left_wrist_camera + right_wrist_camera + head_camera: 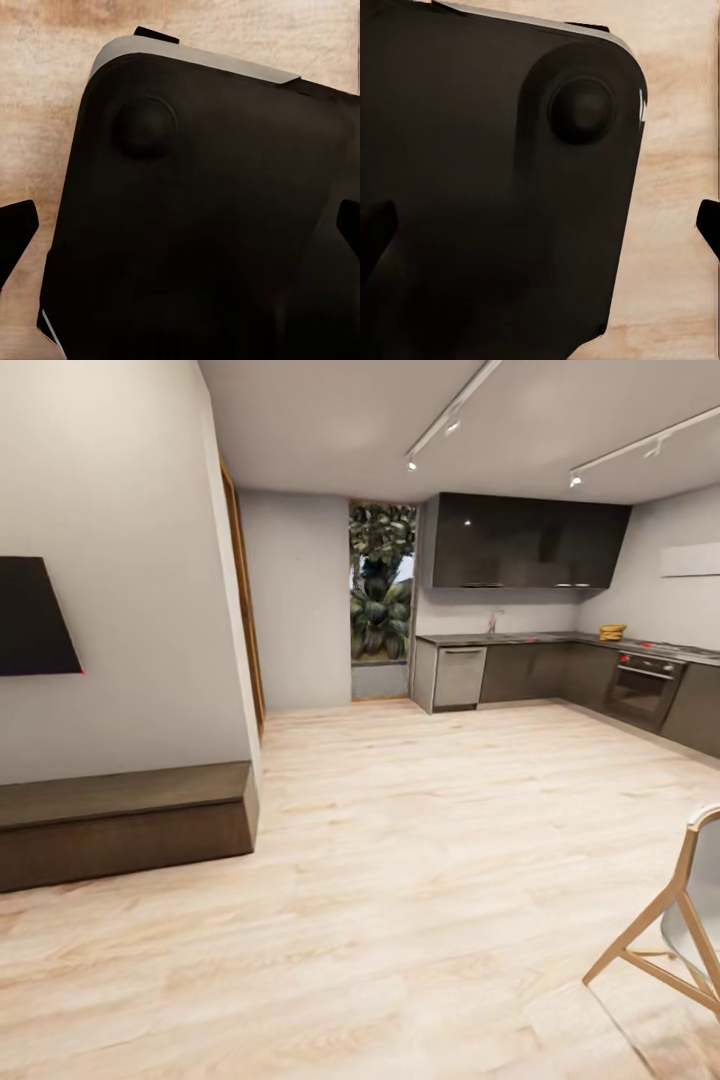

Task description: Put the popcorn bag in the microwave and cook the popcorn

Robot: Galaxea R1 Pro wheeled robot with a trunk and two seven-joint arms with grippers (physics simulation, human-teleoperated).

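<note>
The grey countertop [520, 638] runs over dark cabinets along the far wall and round the right corner of the kitchen. The popcorn bag and the microwave are out of view. In the left wrist view my left gripper [180, 232] hangs open over the robot's dark base [210, 210], its two dark fingertips [16, 232] wide apart at the frame's edges. In the right wrist view my right gripper [540, 229] is open too, above the base [472, 187], with nothing between its fingers.
Pale wood floor [400, 860] stretches to the kitchen. A low dark bench [120, 820] and a wall with a black screen [35, 620] stand at left. A wooden chair [680, 920] is near right. A built-in oven [645, 685], a dishwasher [460, 676] and a small yellow object [612, 631] are far right.
</note>
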